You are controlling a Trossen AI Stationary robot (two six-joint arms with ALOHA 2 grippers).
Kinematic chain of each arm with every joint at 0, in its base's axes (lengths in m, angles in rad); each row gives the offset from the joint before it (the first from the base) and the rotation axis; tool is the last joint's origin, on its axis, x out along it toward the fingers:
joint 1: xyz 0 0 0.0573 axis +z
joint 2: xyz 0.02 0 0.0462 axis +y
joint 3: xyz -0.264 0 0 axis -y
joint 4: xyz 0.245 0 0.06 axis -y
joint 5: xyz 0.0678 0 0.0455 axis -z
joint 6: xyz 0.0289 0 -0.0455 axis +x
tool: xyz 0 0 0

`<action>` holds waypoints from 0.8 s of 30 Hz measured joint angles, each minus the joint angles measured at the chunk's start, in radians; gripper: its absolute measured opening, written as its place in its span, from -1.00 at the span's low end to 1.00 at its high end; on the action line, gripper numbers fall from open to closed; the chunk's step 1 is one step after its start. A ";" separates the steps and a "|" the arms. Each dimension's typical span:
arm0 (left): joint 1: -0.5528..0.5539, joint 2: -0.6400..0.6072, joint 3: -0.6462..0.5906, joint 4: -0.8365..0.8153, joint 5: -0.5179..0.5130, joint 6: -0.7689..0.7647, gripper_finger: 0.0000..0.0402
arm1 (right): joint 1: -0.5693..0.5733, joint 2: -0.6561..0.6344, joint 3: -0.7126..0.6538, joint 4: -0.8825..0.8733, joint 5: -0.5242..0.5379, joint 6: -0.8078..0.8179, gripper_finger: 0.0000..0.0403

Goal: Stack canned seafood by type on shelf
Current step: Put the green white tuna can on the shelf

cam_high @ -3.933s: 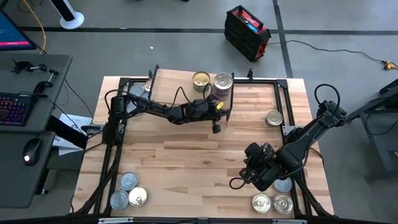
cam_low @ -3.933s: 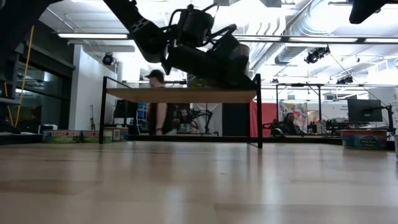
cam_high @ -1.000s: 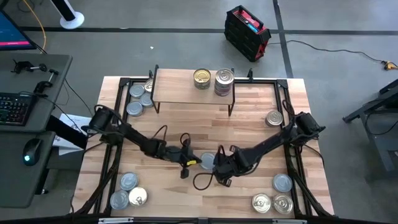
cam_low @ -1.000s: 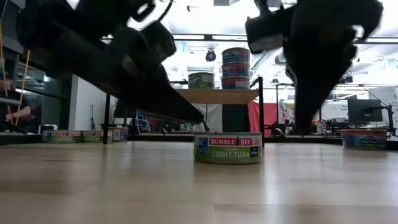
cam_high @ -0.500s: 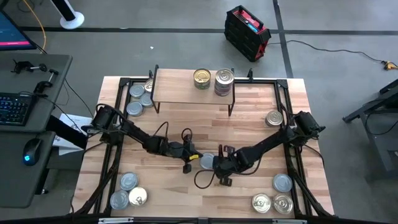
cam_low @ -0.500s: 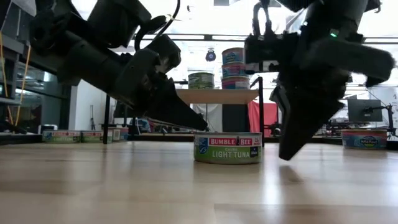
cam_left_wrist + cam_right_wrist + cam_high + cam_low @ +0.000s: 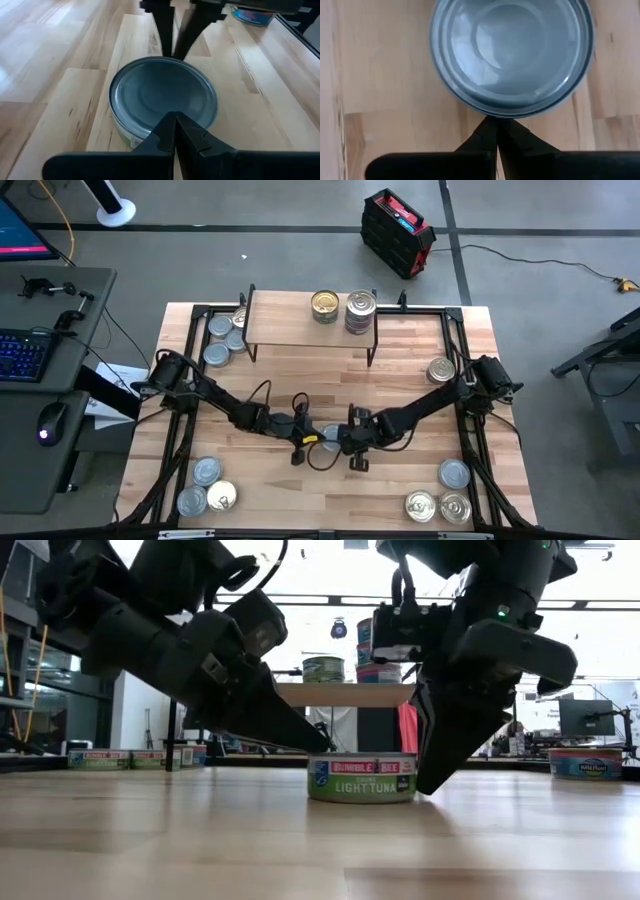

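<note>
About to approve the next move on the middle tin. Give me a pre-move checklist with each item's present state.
1. Tin upright on the table: ok.
2. Left pincer shut, tips at the tin's side: ok.
3. Right pincer shut, tips at the opposite side: ok.
4. Tin actually pinched between both pincers: cannot tell; contact is not clear in any view.
5. Free space on the shelf: ok; the board left of the gold tin and the stack is bare.
6. Which group this tin matches: silver lid and a Light Tuna label show; the shelf labels are unreadable, cannot tell.
</note>
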 joint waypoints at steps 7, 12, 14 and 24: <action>-0.005 0.008 0.001 -0.015 -0.001 -0.024 -1.00 | -0.001 -0.005 0.028 -0.023 -0.035 -0.056 -1.00; -0.017 0.007 0.001 -0.035 -0.007 -0.016 -1.00 | 0.013 -0.048 0.066 -0.038 -0.065 -0.077 -1.00; -0.024 0.008 0.001 -0.036 -0.015 -0.002 -1.00 | 0.014 -0.065 0.070 -0.027 -0.075 -0.077 -1.00; -0.038 0.020 -0.005 -0.079 -0.026 -0.001 -1.00 | 0.008 -0.078 0.074 0.094 -0.081 -0.079 -1.00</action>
